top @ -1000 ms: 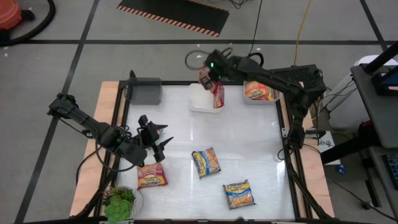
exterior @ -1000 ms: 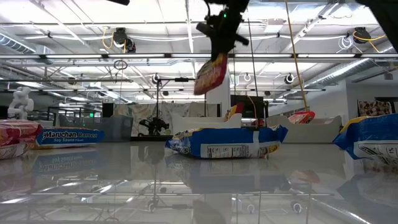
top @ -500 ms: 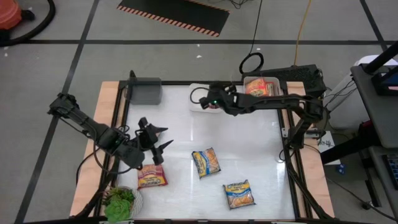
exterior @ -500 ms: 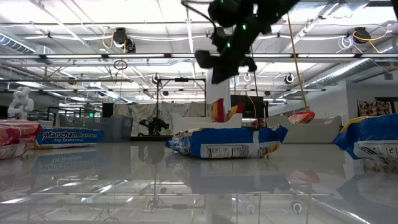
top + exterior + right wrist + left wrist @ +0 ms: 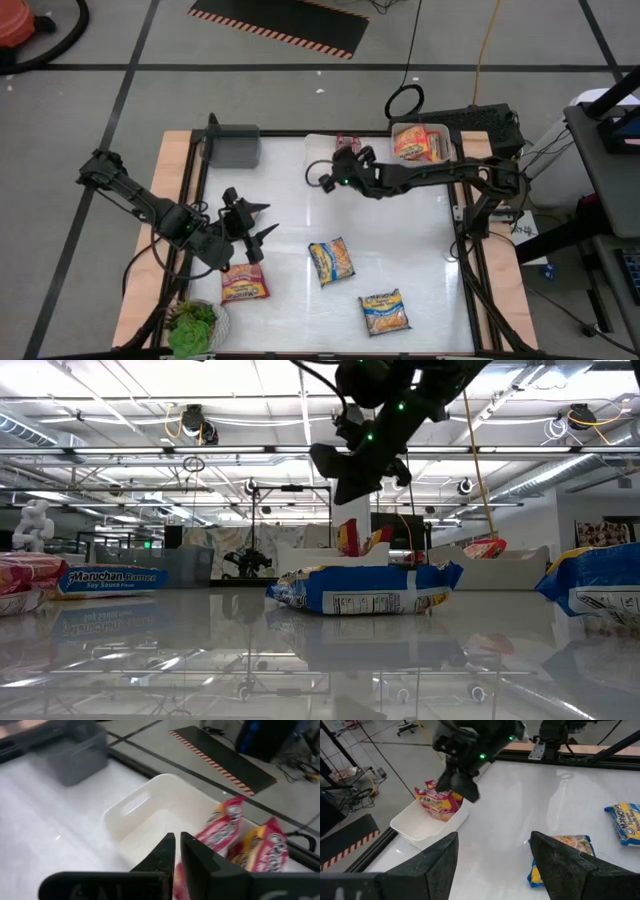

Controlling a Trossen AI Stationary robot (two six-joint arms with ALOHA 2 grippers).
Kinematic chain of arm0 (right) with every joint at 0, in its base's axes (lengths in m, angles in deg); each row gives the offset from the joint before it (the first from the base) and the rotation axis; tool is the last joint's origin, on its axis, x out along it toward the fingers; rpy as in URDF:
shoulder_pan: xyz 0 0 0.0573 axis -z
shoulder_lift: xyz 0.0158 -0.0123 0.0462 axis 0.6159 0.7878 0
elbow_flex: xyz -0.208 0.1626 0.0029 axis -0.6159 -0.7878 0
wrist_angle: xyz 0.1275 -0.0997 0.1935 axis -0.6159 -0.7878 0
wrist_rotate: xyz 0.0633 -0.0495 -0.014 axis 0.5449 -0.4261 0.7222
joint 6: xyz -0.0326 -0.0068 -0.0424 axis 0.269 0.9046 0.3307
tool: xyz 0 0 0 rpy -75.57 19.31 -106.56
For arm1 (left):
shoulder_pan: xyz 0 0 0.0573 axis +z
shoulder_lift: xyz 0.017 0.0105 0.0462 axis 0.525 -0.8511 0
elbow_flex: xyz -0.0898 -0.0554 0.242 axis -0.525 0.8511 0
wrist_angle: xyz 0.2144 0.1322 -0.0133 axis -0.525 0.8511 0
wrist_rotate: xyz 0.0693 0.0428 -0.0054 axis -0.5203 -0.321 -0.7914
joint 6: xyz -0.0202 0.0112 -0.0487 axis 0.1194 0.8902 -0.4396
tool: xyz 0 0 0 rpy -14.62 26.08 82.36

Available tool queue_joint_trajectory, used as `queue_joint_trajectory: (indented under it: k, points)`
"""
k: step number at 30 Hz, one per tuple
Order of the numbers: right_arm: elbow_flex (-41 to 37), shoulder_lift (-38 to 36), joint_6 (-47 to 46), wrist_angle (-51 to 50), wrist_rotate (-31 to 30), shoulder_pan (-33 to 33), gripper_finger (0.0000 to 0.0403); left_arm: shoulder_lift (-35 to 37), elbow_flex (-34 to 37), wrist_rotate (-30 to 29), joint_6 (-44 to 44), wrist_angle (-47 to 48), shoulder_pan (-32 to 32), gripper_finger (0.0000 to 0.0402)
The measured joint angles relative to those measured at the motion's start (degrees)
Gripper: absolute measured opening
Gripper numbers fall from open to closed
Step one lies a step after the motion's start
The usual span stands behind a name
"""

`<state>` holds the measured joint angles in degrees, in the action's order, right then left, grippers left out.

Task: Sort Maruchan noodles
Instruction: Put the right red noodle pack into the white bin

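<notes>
Two red Maruchan packets [image 5: 220, 832] stand upright in the white bin [image 5: 125, 810] at the table's far edge, also seen in the high view [image 5: 347, 143]. My right gripper [image 5: 177, 851] is shut on nothing and hovers just near of that bin [image 5: 330, 180]. An orange packet [image 5: 415, 143] lies in the far-right bin. A red packet [image 5: 243, 283] and two blue-and-yellow packets [image 5: 331, 261] [image 5: 385, 312] lie flat on the table. My left gripper [image 5: 262, 222] is open above the table's left side, just beyond the red packet.
A grey bin [image 5: 235, 148] sits at the far-left corner. A green leafy plant [image 5: 192, 325] stands at the near-left corner. The right arm stretches over the table's far half from its base on the right. Bare tabletop [image 5: 400, 240] lies between the packets and the bins.
My right gripper held a red packet high over the white bin, let it go, and came down and toward the near edge. That packet now stands in the bin beside the other red one. The left arm kept still.
</notes>
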<state>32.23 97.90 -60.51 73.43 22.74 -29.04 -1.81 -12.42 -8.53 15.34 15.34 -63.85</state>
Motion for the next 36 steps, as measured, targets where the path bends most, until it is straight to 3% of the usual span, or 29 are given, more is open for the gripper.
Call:
queue_joint_trajectory:
  k: [8, 15, 21, 29, 36]
  points:
    - [0.00, -2.21, -0.10, -1.48, -0.02, -6.06, 0.0020, 0.00, 0.00, 0.01, -1.13, 0.54, 2.31, 0.0253]
    - [0.00, -2.06, -4.55, 5.02, -0.52, -10.29, 0.0030, 0.00, 0.00, 0.00, -2.19, 0.52, 3.32, 0.0253]
    - [0.02, -0.63, -10.79, 11.59, -6.07, -11.12, 0.0065, 0.00, 0.00, 0.01, -2.23, 0.46, 3.30, 0.0253]
    - [0.02, 1.58, -10.36, 15.48, -6.03, -11.09, 0.0077, 0.00, 0.00, 0.01, -0.40, 0.42, 3.89, 0.0253]
    - [0.02, 6.97, -16.90, 18.60, -6.37, -11.70, 0.0077, 0.00, 0.00, -0.05, 0.13, 0.44, 5.33, 0.0253]
